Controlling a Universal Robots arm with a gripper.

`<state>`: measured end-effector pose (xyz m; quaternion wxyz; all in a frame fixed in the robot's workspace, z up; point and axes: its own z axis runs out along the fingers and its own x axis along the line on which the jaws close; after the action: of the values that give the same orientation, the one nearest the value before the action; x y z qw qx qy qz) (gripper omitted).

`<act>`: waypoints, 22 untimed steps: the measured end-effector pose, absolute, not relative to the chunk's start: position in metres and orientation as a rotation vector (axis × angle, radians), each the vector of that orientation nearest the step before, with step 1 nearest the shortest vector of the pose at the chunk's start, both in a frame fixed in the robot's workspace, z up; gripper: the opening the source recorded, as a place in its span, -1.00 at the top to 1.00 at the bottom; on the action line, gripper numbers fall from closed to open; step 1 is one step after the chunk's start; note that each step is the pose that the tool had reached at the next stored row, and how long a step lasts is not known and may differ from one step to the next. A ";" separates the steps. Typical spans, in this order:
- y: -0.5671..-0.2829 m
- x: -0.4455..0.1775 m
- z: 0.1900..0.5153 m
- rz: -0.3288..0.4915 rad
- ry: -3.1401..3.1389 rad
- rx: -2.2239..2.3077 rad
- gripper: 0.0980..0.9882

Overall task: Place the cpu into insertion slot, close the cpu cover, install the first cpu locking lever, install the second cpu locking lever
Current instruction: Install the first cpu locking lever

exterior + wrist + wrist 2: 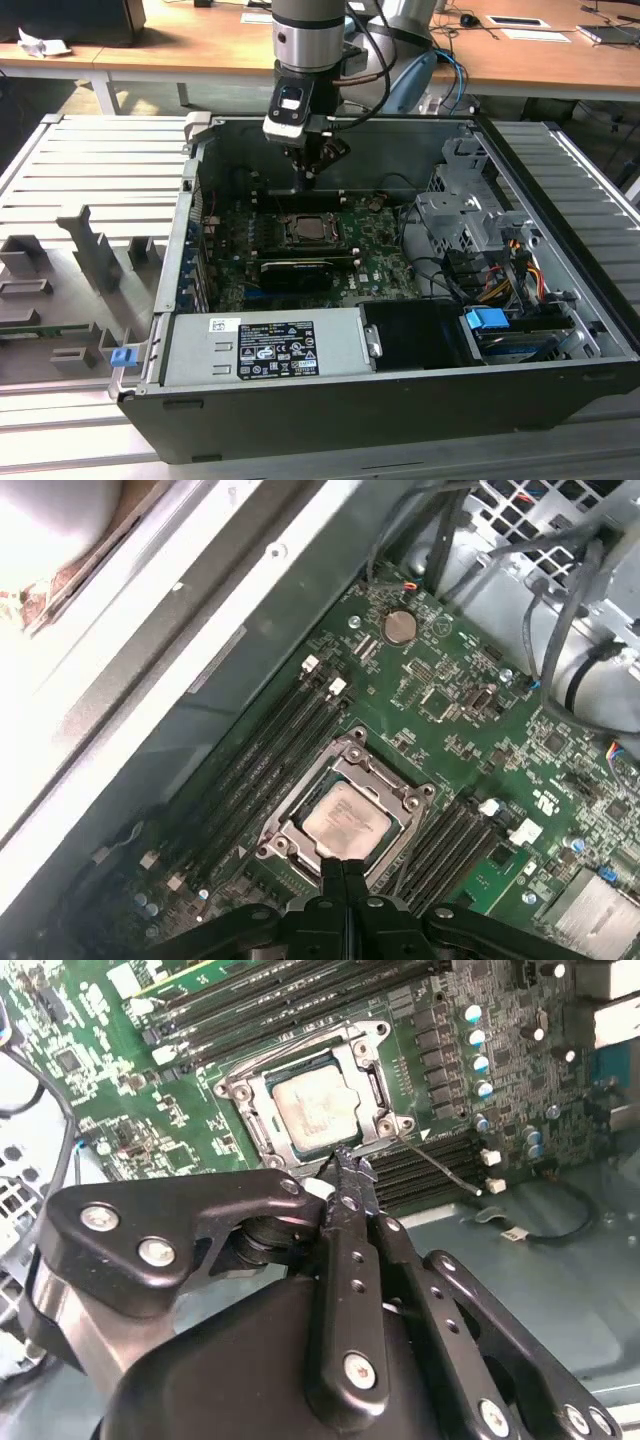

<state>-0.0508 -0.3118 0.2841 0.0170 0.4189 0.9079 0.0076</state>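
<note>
Partly behind the clenched pincer (347, 1163), insertion slot (262, 1132), cpu (312, 1110) framed by cpu cover (300, 1063), tip contact unclear.

We see cpu (346, 818), pale silver square, seated flat in insertion slot (258, 1130), black socket on green board (450, 695), cpu cover (376, 775), silvery metal frame, lying down around it, chip top showing through its window

Exterior view, clock face centred on open computer case (400, 415):
- green motherboard (380, 250) at centre
- long black card (295, 272) just toward 6
- grey power supply (335, 340) at 7
- drive cage (465, 215) at 3
- blue connector (488, 322) at 4

Coin battery (399, 627) on motherboard.
</note>
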 end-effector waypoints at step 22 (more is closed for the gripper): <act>-0.312 -0.052 0.284 0.033 3.023 0.739 0.98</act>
<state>-0.0515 -0.3119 0.2837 0.0149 0.2376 0.9712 0.0106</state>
